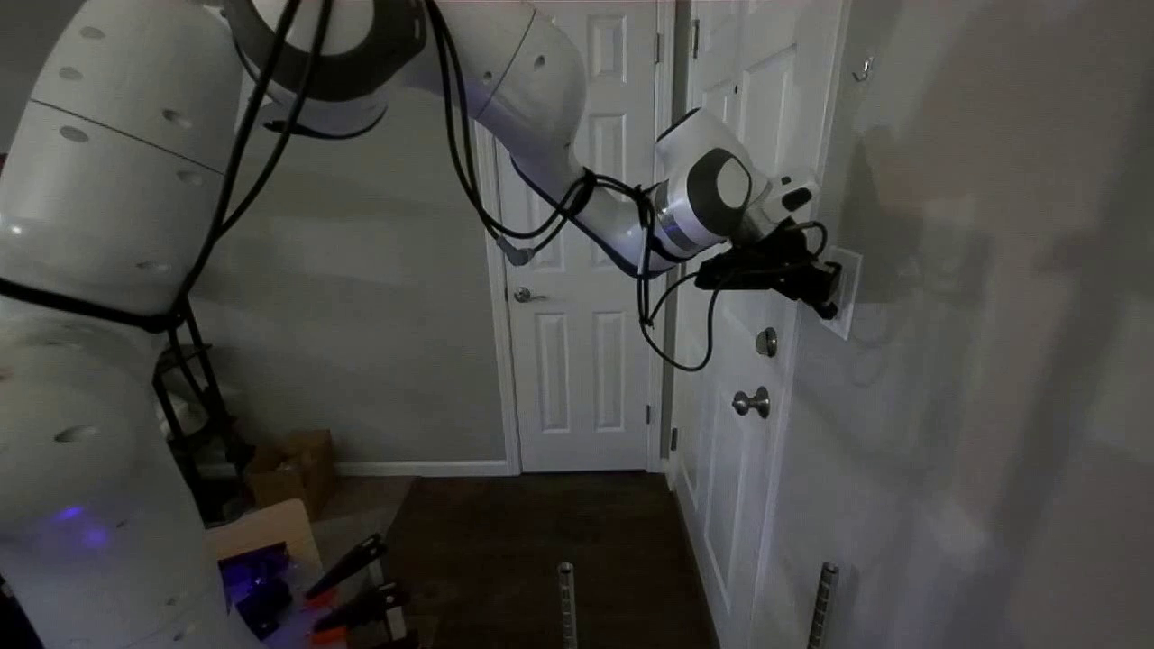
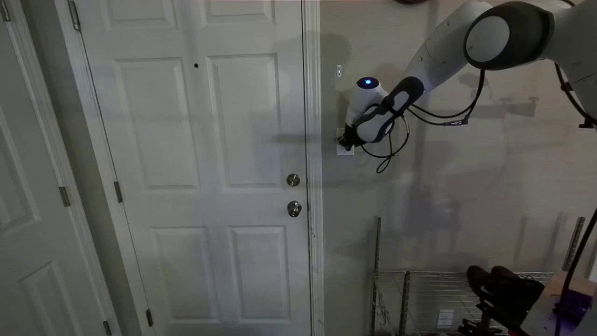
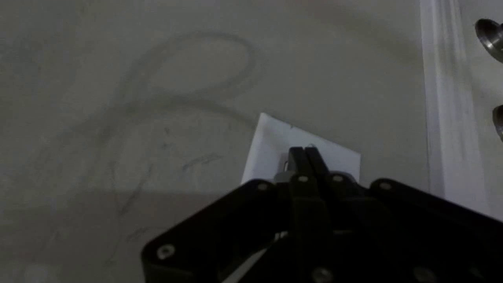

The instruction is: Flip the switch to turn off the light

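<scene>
The Robotiq gripper (image 3: 305, 148) holds its two fingers together, their tips in front of the white switch plate (image 3: 271, 151) in the wrist view; whether they touch it, I cannot tell. In an exterior view the plate sits on the gray wall (image 2: 373, 200), just right of the white panelled door (image 2: 210, 205), higher than the deadbolt (image 2: 293, 180) and the round door knob (image 2: 294, 208). A small metal hook (image 2: 339, 70) is mounted above the plate. The Franka arm (image 2: 443, 46) reaches in from the right, a black cable (image 2: 390, 156) looped below its wrist.

No lettering or number can be read.
</scene>
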{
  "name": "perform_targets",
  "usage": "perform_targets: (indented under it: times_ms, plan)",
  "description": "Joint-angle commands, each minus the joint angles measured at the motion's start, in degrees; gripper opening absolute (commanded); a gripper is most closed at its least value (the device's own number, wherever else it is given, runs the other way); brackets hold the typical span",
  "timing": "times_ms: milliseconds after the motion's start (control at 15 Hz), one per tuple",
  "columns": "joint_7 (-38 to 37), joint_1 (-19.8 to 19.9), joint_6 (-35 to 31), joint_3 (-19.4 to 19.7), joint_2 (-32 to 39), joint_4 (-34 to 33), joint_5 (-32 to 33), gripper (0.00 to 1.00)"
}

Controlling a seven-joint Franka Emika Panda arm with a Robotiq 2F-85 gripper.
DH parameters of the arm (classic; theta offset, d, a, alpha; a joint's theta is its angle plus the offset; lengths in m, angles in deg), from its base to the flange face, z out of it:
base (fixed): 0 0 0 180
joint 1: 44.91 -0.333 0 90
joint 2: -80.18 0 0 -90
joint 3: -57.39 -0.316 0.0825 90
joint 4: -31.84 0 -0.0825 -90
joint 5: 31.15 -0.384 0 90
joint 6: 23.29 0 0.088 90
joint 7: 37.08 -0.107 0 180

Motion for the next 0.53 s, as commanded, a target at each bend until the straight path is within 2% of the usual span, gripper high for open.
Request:
perform_targets:
  times_ms: [0, 467]
  plan:
    - [-1.2, -0.6, -0.5, 1.2, 2.0, -2.9, 0.7, 0.05]
    - [-3.1, -1.4, -1.3, 2.0, 1.0, -1.0, 0.9, 0.04]
